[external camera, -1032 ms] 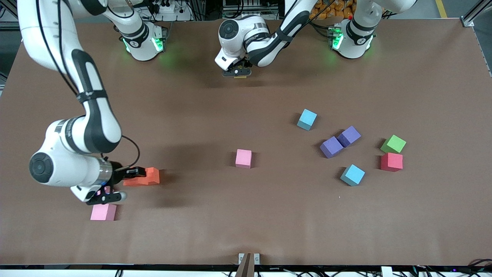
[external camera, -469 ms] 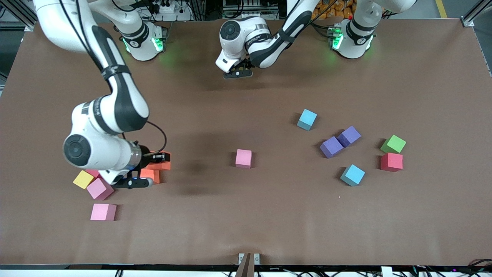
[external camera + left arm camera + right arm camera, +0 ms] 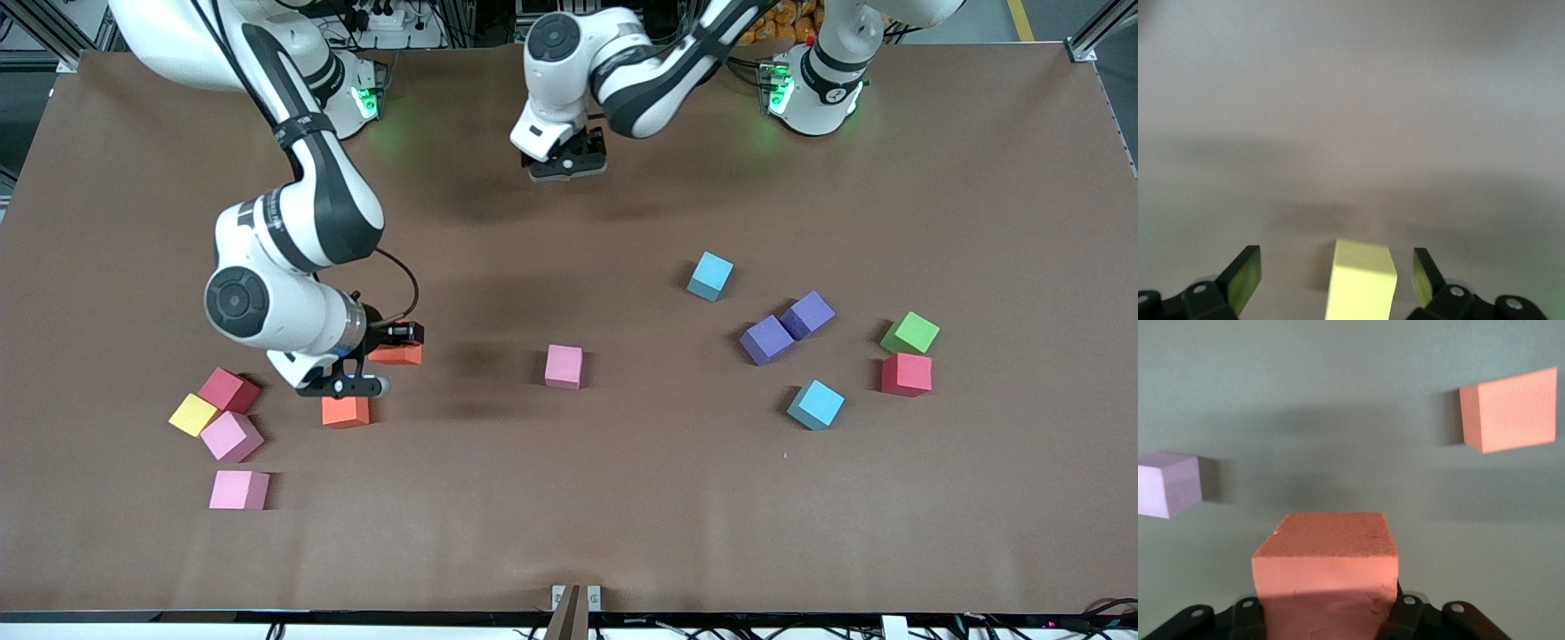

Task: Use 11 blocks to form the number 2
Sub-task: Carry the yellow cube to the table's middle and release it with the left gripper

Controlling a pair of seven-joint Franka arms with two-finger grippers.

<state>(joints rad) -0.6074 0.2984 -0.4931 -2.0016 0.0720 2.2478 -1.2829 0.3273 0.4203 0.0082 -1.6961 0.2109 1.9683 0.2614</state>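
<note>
Right gripper (image 3: 378, 356) pinches an orange cube (image 3: 1326, 570) above the surface (image 3: 569, 498), carrying it for placement. Left gripper (image 3: 1333, 283), spread, is well above a yellow block (image 3: 1361, 280). Next: set the cube down.

No readable text, labels, brands or numbers anywhere: none on blocks (image 3: 564, 366), arms or table (image 3: 622, 498). Arm markings too small to read.

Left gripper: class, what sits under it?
A pale yellow block sits below the open left gripper's fingers, touching neither. In the front view the gripper covers it, so its resting on the table is unclear.
</note>
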